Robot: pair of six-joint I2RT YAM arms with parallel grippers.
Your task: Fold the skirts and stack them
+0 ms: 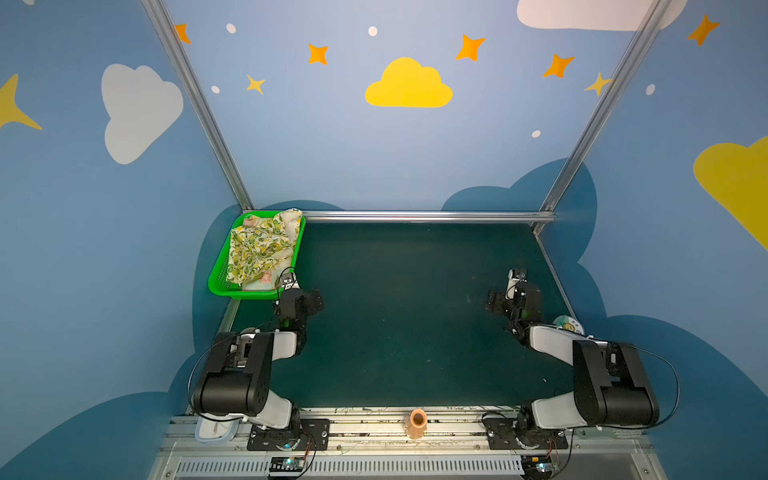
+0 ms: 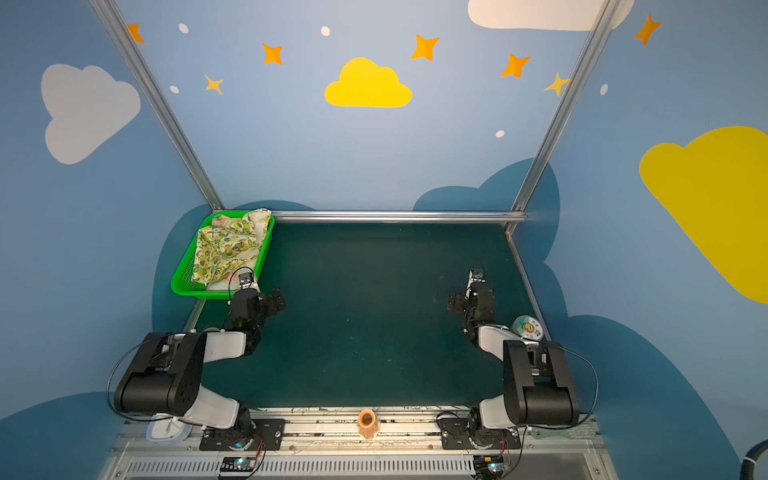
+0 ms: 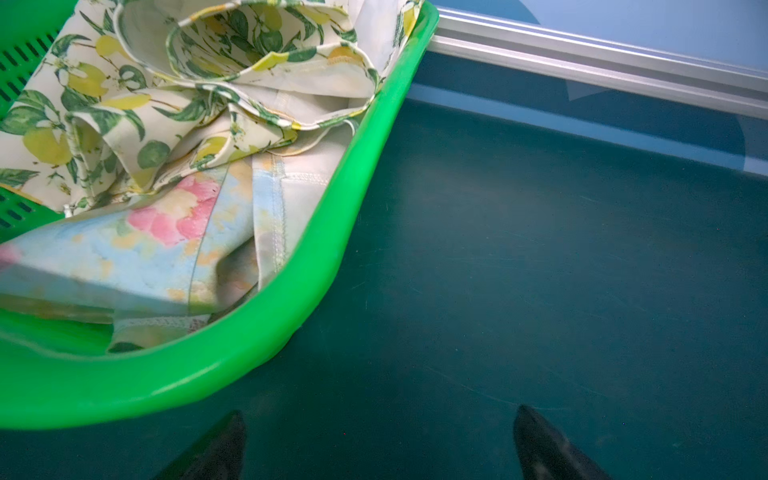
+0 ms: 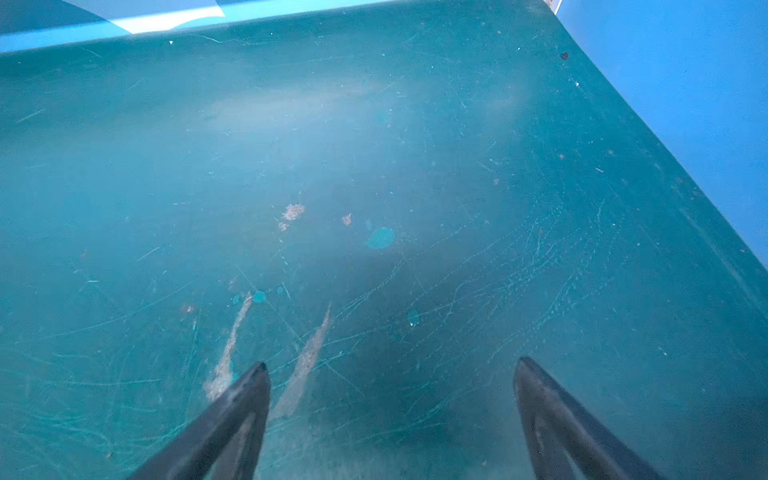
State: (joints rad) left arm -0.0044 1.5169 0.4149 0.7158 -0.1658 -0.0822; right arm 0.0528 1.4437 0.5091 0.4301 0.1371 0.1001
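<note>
A green perforated plastic basket (image 1: pixel 216 286) (image 2: pixel 183 291) sits in the far left corner of the dark green table mat (image 1: pixel 415 311), up against the aluminium rail (image 1: pixel 415 216) along the back edge. Both skirts lie inside it, crumpled. The cream cloth skirt printed with yellow lemons and green leaves (image 1: pixel 259 245) (image 2: pixel 226 245) is on top and rides up over the basket's far corner. The pale blue skirt with pink flowers and yellow-orange blotches (image 1: pixel 262 278) (image 3: pixel 166 232) lies under it and shows mostly at the near end.

A round pale disc with a printed label (image 1: pixel 567 324) (image 2: pixel 527 327) lies on the mat's right edge, partly hidden by the right arm (image 1: pixel 611 382). On the front frame stand a small orange ribbed vase (image 1: pixel 417 422) (image 2: pixel 367 422) and, half under the left arm (image 1: pixel 232 374), a white lidded box with a blue rim (image 1: pixel 212 430).

Both arms are folded, elbows back and wrists forward, with their fingers aimed down at the mat. The left gripper (image 3: pixel 380 413) hangs just beside the basket's near right corner, its dark fingers spread wide and holding nothing; the basket's raised rim (image 3: pixel 316 266) stands between it and the cloth. The right gripper (image 4: pixel 390 362) hangs over scratched, bare mat on the right side, well apart from the basket, fingers likewise spread and empty.
</note>
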